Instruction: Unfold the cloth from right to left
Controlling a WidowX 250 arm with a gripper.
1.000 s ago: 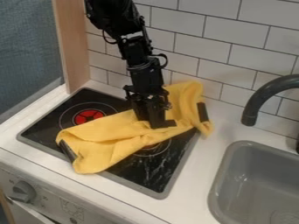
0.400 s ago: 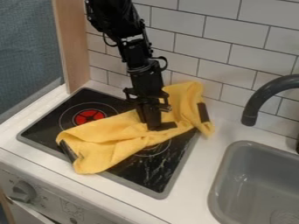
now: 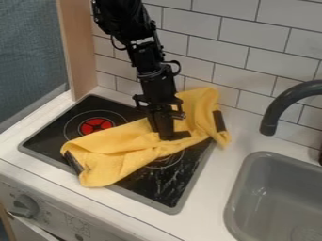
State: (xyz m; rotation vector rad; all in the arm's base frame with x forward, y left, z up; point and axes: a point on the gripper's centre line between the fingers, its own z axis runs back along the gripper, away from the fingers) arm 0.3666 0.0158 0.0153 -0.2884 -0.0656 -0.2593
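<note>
The black gripper [image 3: 168, 133] points down onto the middle of the yellow cloth [image 3: 119, 162], touching it or just above it; which of these is unclear. Bunched and folded, the cloth lies diagonally across the black stove top [image 3: 160, 188]. One end lies at the stove's front left edge, and the other rises against the tiled wall at the back right. A dark strip shows at each end of the cloth. Part of the cloth behind the gripper is hidden.
A red-centred burner mark [image 3: 96, 125] is on the stove's left side. To the right are a grey sink [image 3: 252, 188] and a dark curved faucet [image 3: 280, 103]. A wooden post [image 3: 80, 56] stands at the back left, and a knob [image 3: 25, 206] is on the front panel.
Compared with a second ago, the gripper is at about the same height on the cloth. The cloth keeps nearly the same shape and place.
</note>
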